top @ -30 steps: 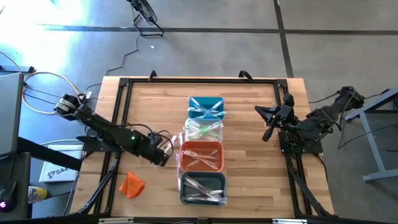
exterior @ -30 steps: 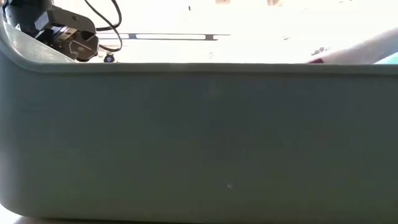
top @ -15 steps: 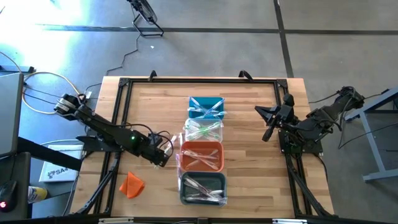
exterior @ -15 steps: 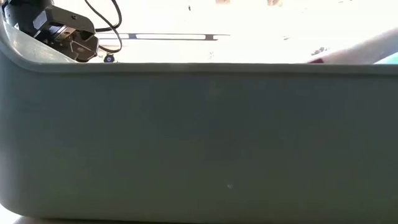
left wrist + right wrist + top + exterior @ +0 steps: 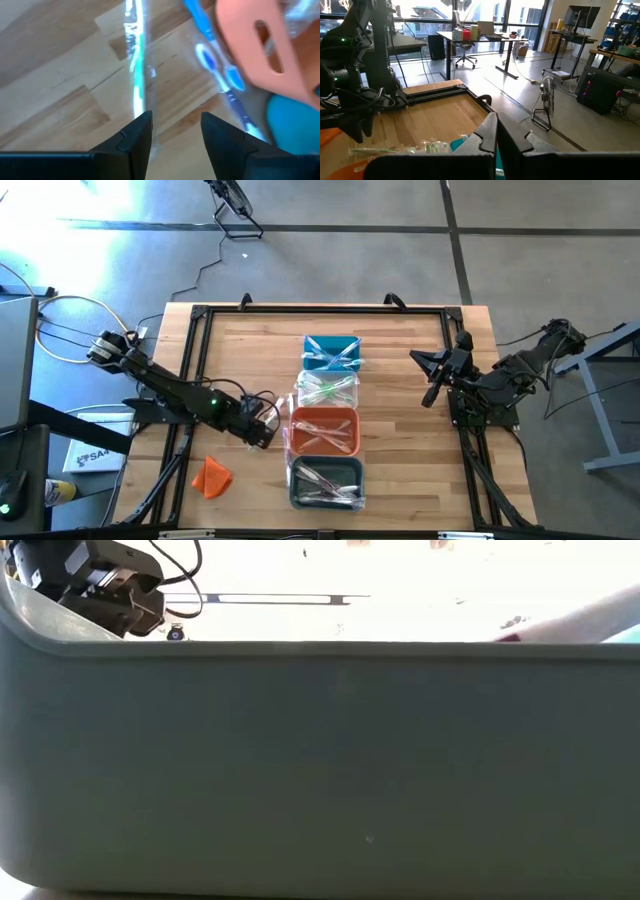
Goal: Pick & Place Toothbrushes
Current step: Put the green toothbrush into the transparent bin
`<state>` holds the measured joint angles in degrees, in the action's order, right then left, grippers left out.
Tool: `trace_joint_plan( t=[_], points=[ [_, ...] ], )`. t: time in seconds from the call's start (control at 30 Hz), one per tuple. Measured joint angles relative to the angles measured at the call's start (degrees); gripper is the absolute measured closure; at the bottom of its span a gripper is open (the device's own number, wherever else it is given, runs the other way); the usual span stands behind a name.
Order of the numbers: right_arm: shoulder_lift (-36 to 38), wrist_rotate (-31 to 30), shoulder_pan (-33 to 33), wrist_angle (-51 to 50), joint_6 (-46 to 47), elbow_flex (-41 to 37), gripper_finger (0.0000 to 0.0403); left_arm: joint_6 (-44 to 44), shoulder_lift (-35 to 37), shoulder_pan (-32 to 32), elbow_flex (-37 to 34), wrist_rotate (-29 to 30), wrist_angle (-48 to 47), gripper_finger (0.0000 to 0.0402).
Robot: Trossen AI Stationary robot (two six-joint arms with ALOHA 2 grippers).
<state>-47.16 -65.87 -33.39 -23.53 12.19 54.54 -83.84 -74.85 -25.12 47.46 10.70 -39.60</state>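
Four bins stand in a row down the table's middle: teal (image 5: 330, 352), clear (image 5: 325, 390), orange (image 5: 323, 430) and grey (image 5: 325, 480), each with toothbrushes inside. My left gripper (image 5: 265, 430) (image 5: 172, 130) points down, open, just left of the orange bin. On the wood before its fingers lie a green toothbrush in a clear wrapper (image 5: 135, 65) and a blue toothbrush (image 5: 220, 70), the blue one beside the orange bin's rim (image 5: 255, 50). My right gripper (image 5: 435, 375) (image 5: 496, 135) is shut and empty, raised over the table's right side. My left gripper is open over the green toothbrush, which lies flat on the table. The toothbrush's end (image 5: 140, 107) runs up to one fingertip (image 5: 142, 125); whether they touch, I cannot tell.
A small orange lump (image 5: 212, 477) lies near the table's front left corner. The grey bin's wall (image 5: 320, 770) fills the low view. A black frame (image 5: 200, 315) edges the table. Bare wood shows on both sides of the bin row.
In the low view the dark head of my left gripper, seen above the grey bin's rim, has shifted a little up and to the right. The high view shows both arms in place and the bins unmoved.
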Motion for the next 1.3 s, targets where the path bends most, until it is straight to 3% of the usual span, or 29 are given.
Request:
trace_joint_plan(
  t=[0.73,1.03,1.3],
  points=[
    [0.0,0.14,0.0,-0.02,0.0,0.0,0.0401,-0.56,-0.02,0.02,-1.92,3.41,-0.12,0.0235],
    [0.0,0.26,0.0,-0.02,0.0,0.0,0.0401,-1.94,-0.04,0.0,-8.32,2.02,10.9,0.0235],
    [-0.01,0.26,0.0,-0.03,0.0,0.0,0.0401,-3.45,-0.04,0.0,-11.39,1.77,12.59,0.0236]
  ],
)
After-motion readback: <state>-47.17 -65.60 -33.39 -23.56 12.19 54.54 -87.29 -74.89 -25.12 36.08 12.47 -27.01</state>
